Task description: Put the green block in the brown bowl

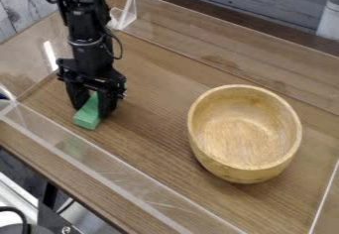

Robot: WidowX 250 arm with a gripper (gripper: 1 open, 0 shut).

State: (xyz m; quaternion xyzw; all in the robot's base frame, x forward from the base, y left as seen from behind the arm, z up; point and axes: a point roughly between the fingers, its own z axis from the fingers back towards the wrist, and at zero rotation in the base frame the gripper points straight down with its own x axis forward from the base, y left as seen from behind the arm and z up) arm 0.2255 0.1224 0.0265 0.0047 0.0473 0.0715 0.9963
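- Fingers (91, 105) point straight down, low over the tabletop (159, 89), near its left edge.
- Block (89, 114) lies flat on the tabletop, directly under the fingers; its upper end sits between the two black fingers, its lower end sticks out toward the front edge.
- One finger on each long side of the block, closed in against it; the fingers are clamped on the block.
- Block on the wood surface, not lifted as far as can be told.
- Block only partly visible, top part hidden by the fingers.
- Arm (82, 25) rises straight up from the fingers toward the back-left corner.
- Bowl (245, 132) sits upright toward the right edge, well apart from the block and fingers.
- Bowl holds nothing; bare wood grain visible on its inside bottom.
- Clear low wall (59, 144) runs along the front edge of the tabletop, just in front of the block.
- Small clear stand-like piece (126, 15) near the back edge, behind the arm; cannot tell what it is.
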